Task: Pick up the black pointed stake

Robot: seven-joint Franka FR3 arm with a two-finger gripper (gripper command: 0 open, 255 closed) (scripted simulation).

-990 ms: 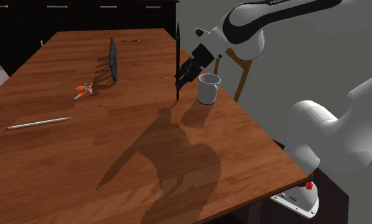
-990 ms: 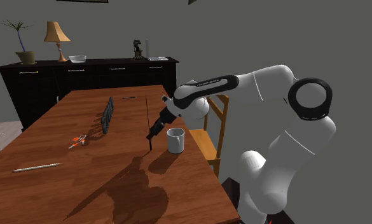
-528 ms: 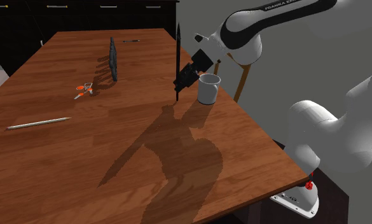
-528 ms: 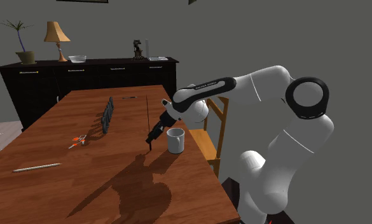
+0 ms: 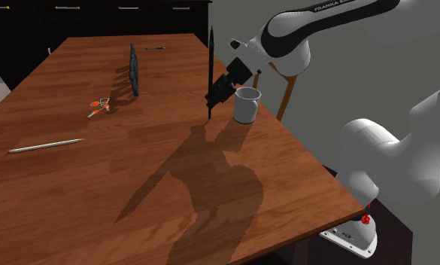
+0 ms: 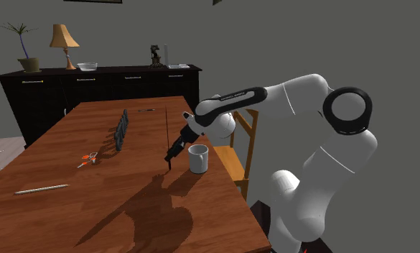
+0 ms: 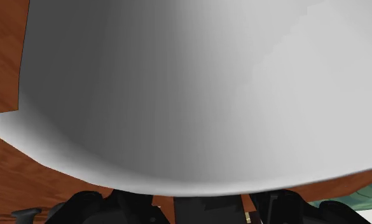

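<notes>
Black stake [image 5: 210, 56] upright in pincer [image 5: 210, 100], nr mug [image 5: 245, 106].

Dim room light from beyond the arm [image 5: 301, 38], its broad dark shadow across the table [image 5: 60, 188], thin shadow streak from the black stake [image 5: 210, 60], white mug [image 5: 246, 105] shaded grey to bright

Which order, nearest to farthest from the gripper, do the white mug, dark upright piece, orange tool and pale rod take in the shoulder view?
1. white mug, right beside the gripper, on the view's right.
2. dark upright piece, toward the left.
3. orange tool, farther left.
4. pale rod, farthest, lower left.
</notes>
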